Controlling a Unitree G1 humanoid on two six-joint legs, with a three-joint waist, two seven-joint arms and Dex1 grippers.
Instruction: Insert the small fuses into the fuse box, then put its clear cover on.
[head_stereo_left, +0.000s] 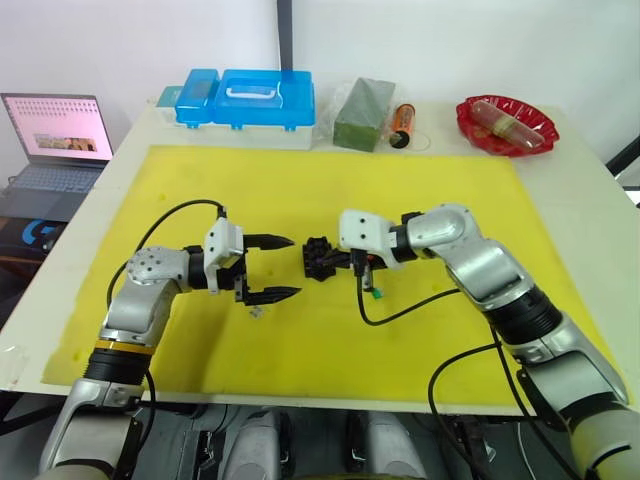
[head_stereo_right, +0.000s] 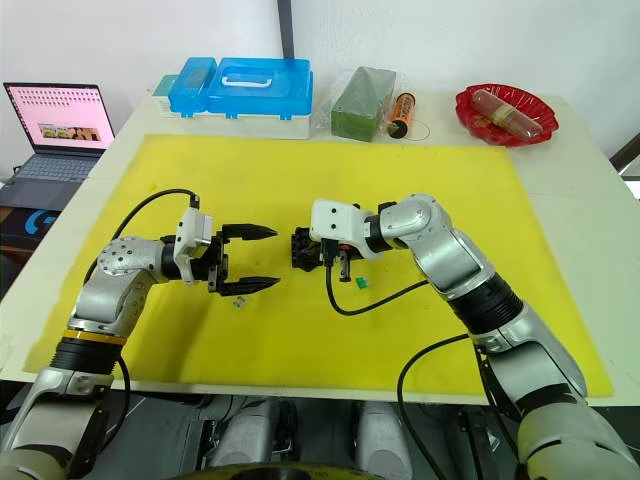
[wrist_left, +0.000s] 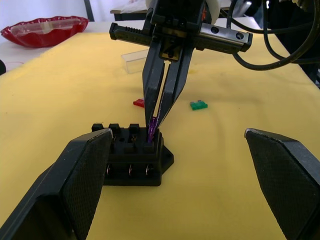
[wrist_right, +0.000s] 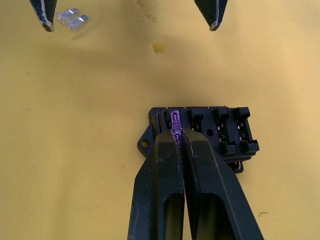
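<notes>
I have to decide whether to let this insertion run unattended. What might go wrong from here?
1. The right gripper pinches the purple fuse by its top at an end slot of the fuse box; pressed askew, it may jam or tip the box.
2. The pale fuse lies by the open left gripper, which may knock it.
3. The clear cover may be overlooked.

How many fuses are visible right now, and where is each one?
4. A purple fuse is pinched in the right hand at the fuse box. The red fuse and green fuse lie beyond the box. A pale fuse lies near the open left hand.
</notes>
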